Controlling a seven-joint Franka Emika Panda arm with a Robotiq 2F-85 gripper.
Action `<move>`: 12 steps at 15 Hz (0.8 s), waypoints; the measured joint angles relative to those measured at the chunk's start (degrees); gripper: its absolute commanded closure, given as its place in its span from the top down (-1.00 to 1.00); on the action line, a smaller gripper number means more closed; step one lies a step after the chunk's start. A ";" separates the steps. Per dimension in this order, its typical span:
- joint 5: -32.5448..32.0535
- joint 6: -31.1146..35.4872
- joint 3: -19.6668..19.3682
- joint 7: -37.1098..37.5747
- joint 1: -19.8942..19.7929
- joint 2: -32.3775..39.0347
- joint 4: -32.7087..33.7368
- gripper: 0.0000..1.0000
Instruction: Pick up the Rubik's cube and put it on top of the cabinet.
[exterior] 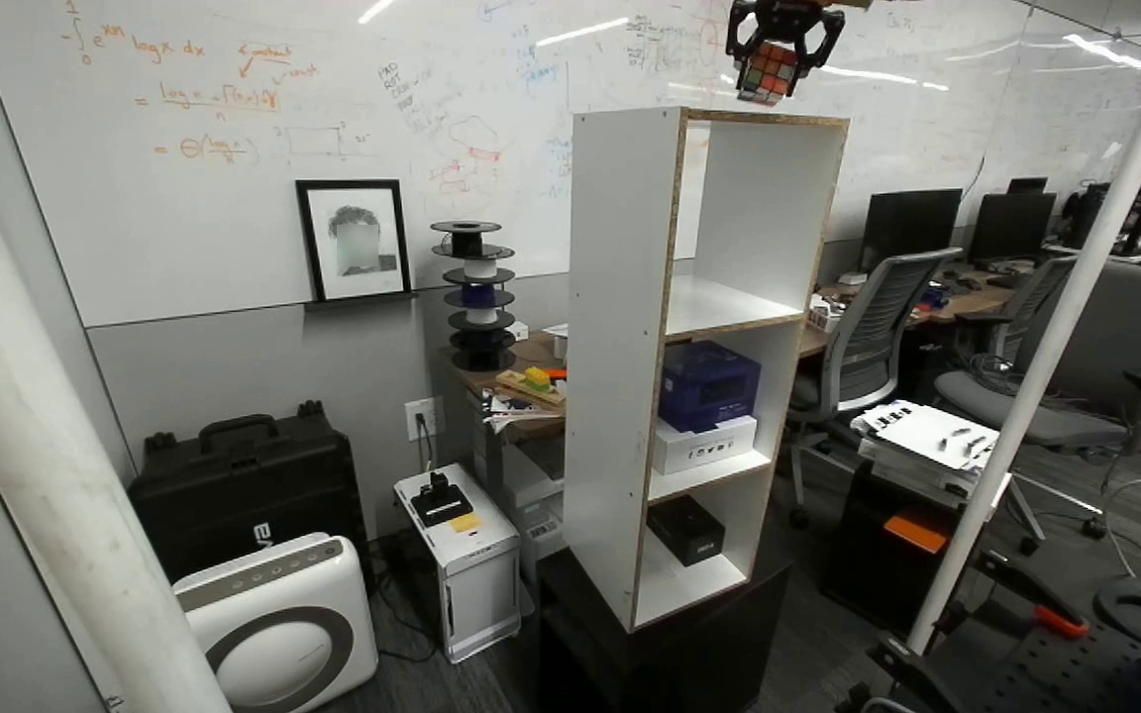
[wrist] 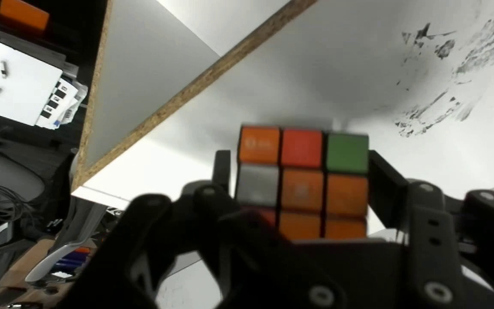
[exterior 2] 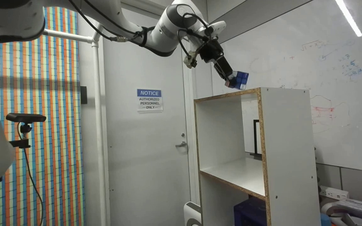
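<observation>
The Rubik's cube (exterior: 767, 77) shows orange, red, green and grey-white squares in the wrist view (wrist: 302, 189) and blue squares in an exterior view (exterior 2: 242, 80). My gripper (exterior: 772, 65) is opening around it, with one black finger on each side. It also shows in an exterior view (exterior 2: 232, 81) and the wrist view (wrist: 299, 174). The cube is tilted and just above the top of the white cabinet (exterior: 620, 347); a narrow gap shows under it in both exterior views. The cabinet also shows in an exterior view (exterior 2: 287, 141). Its scuffed top (wrist: 337, 86) lies under the cube in the wrist view.
The cabinet's bays hold a blue box (exterior: 711, 386) on a white box (exterior: 704, 446) and a black box (exterior: 686, 530). A whiteboard (exterior: 491, 59) stands behind the cabinet. A stack of spools (exterior: 476, 297) stands beside it. A white pole (exterior: 1046, 366) stands in front of the chairs.
</observation>
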 measured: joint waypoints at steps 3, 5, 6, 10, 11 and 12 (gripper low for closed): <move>0.82 -8.00 -1.76 -0.85 2.95 0.83 5.54 1.00; 2.48 -13.17 -2.63 -2.81 4.15 0.36 8.92 0.99; 3.72 -15.44 -2.90 -4.24 4.61 -0.25 10.08 1.00; 10.36 -25.90 -3.20 -13.86 6.27 -5.61 10.42 1.00; 12.28 -29.17 -3.20 -15.90 6.65 -7.29 9.74 1.00; 14.04 -32.03 -3.21 -17.57 6.94 -8.83 8.74 1.00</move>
